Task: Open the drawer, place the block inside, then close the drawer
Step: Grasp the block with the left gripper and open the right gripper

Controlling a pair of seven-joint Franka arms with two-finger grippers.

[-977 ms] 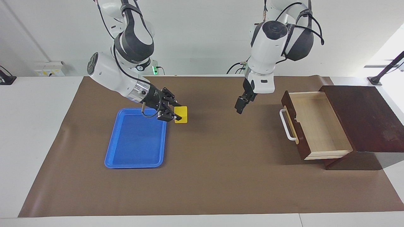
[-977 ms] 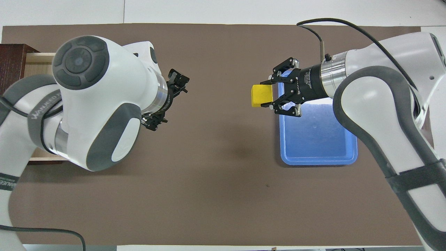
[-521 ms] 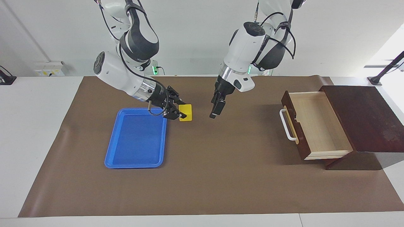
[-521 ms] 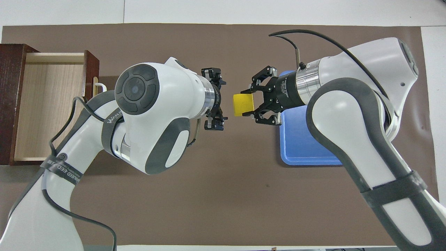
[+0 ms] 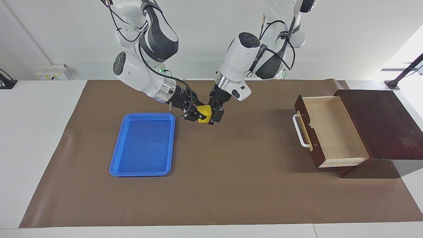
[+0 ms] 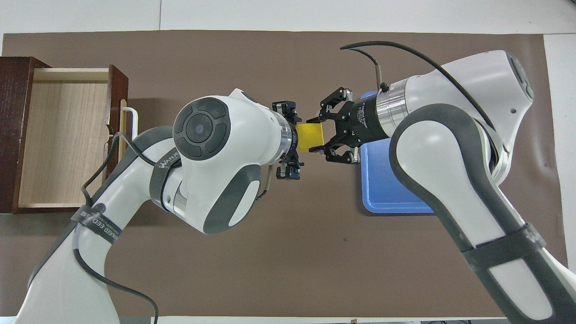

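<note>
In the facing view, the right gripper (image 5: 195,114) had carried the block (image 5: 204,118) away from beside the blue tray (image 5: 142,144) toward the middle of the desk (image 5: 231,185), and it was raised above the brown mat (image 5: 231,172). Its fingers were closed on the block. The left gripper (image 5: 214,114), a second earlier hanging apart over bare mat, had swung across to meet it and sat against the block's other face; its fingers were still open and had not clamped. This read as a handover in progress, sensible since the drawer (image 5: 330,130) stood pulled open at the left arm's end of the desk, its pale interior empty. The opening step looked done; the block was not yet inside.

In the overhead view, the block (image 6: 309,137) showed between the two grippers, the right gripper (image 6: 321,134) pinching it top and bottom, the left gripper (image 6: 290,139) spread around its other end. The drawer (image 6: 63,135) lay open, and the tray (image 6: 382,180) was partly hidden under the right arm.

Counted: one block, one drawer, one tray, two grippers.
</note>
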